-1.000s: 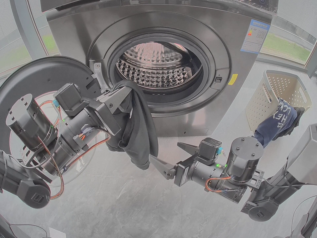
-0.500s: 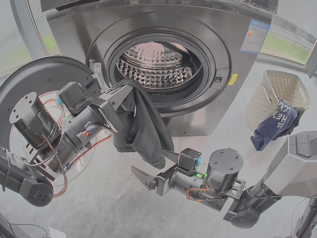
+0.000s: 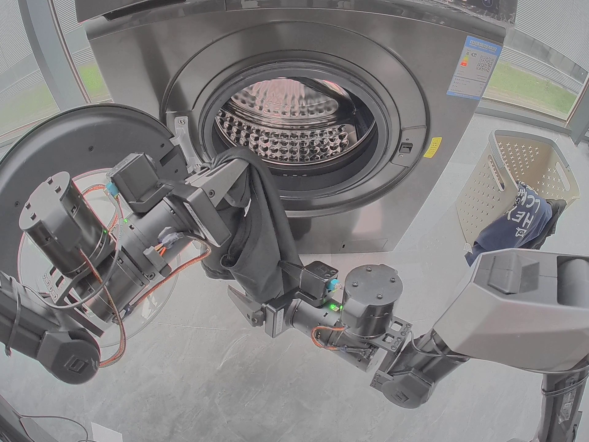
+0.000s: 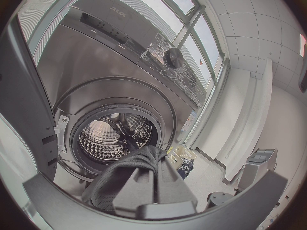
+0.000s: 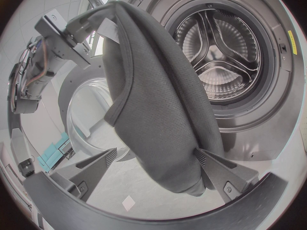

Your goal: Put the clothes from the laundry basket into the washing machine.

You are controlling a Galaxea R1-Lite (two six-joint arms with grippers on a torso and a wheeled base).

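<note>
Front of the washer, below its mouth: right pincer is wide open, one prong either side of the hanging tail of the dark top, nothing clamped. Left pincer is closed tight on the top's upper fold, just outside the left rim of the washer's mouth. The top hangs in air against the washer's front, with none of it inside. Drum shows bare steel where I can see into it.

Progress, my read: one item staged at the washer, zero loaded. Basket stands right of the washer with a blue shirt draped over its rim and something black beside it. That likely means at least one more trip.

Room:
- Door is swung open left of the washer, close by the left arm, so there's little slack on that side.
- The washer's mouth is wide and unblocked; its lower lip is the edge the tail could snag on.
- Bare floor between washer and basket gives the right arm room.
</note>
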